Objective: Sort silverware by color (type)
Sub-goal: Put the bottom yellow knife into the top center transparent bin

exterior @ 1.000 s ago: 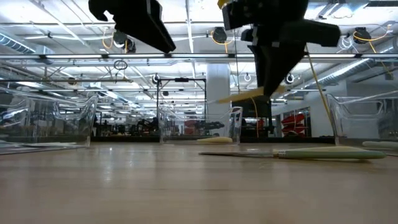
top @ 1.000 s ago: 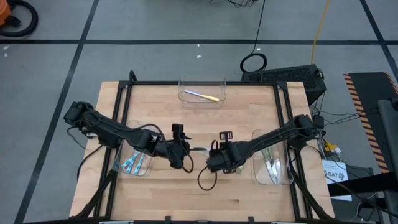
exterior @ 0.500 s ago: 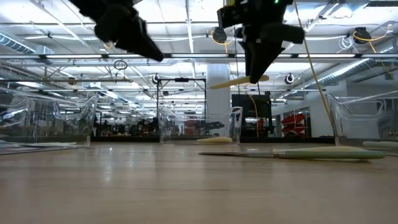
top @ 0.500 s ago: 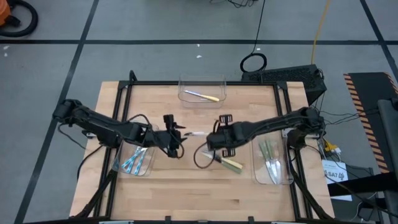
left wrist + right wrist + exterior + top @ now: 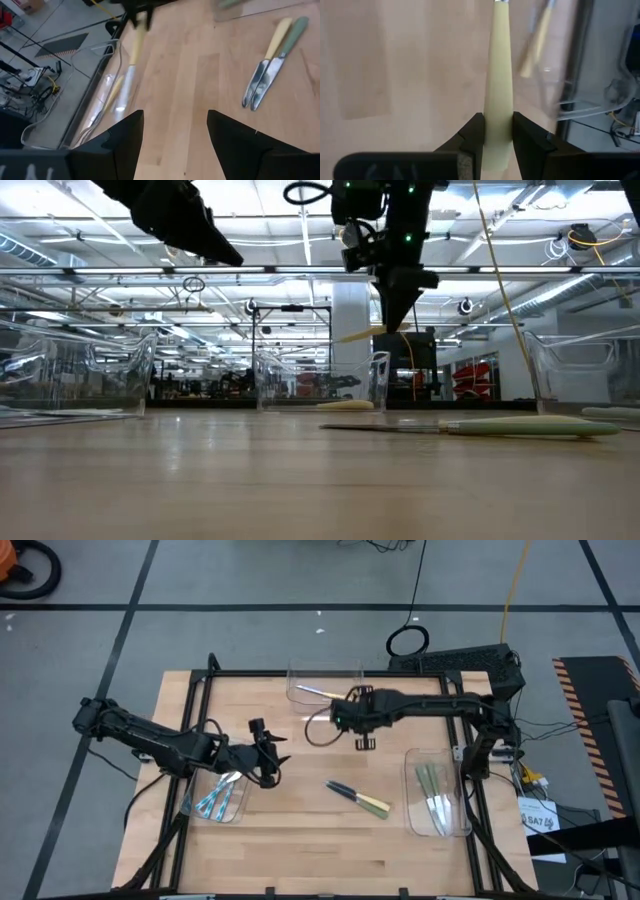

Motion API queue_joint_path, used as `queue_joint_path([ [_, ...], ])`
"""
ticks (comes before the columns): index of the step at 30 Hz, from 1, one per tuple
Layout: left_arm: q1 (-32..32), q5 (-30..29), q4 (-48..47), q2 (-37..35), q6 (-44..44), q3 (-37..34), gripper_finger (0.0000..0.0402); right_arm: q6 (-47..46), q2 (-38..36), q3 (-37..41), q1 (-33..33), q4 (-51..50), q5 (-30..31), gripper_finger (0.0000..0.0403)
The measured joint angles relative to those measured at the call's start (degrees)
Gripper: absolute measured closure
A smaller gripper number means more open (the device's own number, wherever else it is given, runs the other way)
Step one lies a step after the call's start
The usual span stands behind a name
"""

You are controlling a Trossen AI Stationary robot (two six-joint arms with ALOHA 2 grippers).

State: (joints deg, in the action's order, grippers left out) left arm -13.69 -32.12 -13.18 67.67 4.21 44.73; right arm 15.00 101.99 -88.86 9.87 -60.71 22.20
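My right gripper (image 5: 345, 716) hangs near the table's far edge, just short of the far clear bin (image 5: 325, 673), shut on a yellow-handled utensil (image 5: 365, 335). One yellow-handled utensil (image 5: 328, 693) lies in that bin. My left gripper (image 5: 268, 752) is open over the table's left half, beside the left bin with light blue utensils (image 5: 213, 802). A yellow-handled knife (image 5: 276, 37) and a green-handled knife (image 5: 295, 31) lie flat side by side on the wood, right of the middle. Green-handled utensils (image 5: 432, 790) lie in the right bin. My right gripper pinches the yellow handle near its wide free end (image 5: 498, 100) between the two fingers (image 5: 472, 132). In the low view the fingers come from above, pointing down. The utensil is lifted clear of the table and sticks out nearly level, its silver head away from the fingers.
Three clear bins sit at the table's left (image 5: 190, 802), far and right (image 5: 462, 825) edges. Bare wood lies in the middle and along the near edge. A loop of cable (image 5: 315, 732) hangs by the right arm. Black frame rails run along the table's sides.
My right gripper has carried the yellow-handled utensil up and toward the table's far edge, from near the middle to just before the far bin, uncovering the two knives on the wood. My left gripper has drawn back toward the table's left and somewhat toward the far edge, staying open.
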Motion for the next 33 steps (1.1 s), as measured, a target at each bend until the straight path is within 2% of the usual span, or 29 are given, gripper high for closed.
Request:
queue_joint_path([
  [4, 0.1, 0.0, -0.3, 0.1, 0.0, -0.1, 0.0174, 3.9, 0.0, 0.0, 3.9, 4.0, -0.4, 0.0328],
  [9, 0.3, 0.0, -0.4, 0.1, -0.2, -0.1, 0.0174, 7.2, 0.0, 0.0, 7.6, 8.3, -5.8, 0.0329],
  [15, 0.3, 0.0, -0.3, 0.1, 0.0, -0.1, 0.0174, 9.6, 0.0, 0.0, 10.4, 13.2, -6.3, 0.0328],
  [18, 0.3, 0.0, -0.3, 0.1, 0.0, -0.1, 0.0174, 10.2, 0.0, 0.0, 12.1, 16.0, -10.1, 0.0328],
  [25, 0.3, 0.0, -0.3, 0.1, 0.0, -0.1, 0.0174, 8.5, 0.2, 0.0, 16.5, 23.0, -16.3, 0.0328],
  [33, 0.3, 0.0, -0.3, 0.1, 0.0, 0.0, 0.0174, 2.1, 0.3, 0.0, 18.9, 24.1, -16.5, 0.0327],
])
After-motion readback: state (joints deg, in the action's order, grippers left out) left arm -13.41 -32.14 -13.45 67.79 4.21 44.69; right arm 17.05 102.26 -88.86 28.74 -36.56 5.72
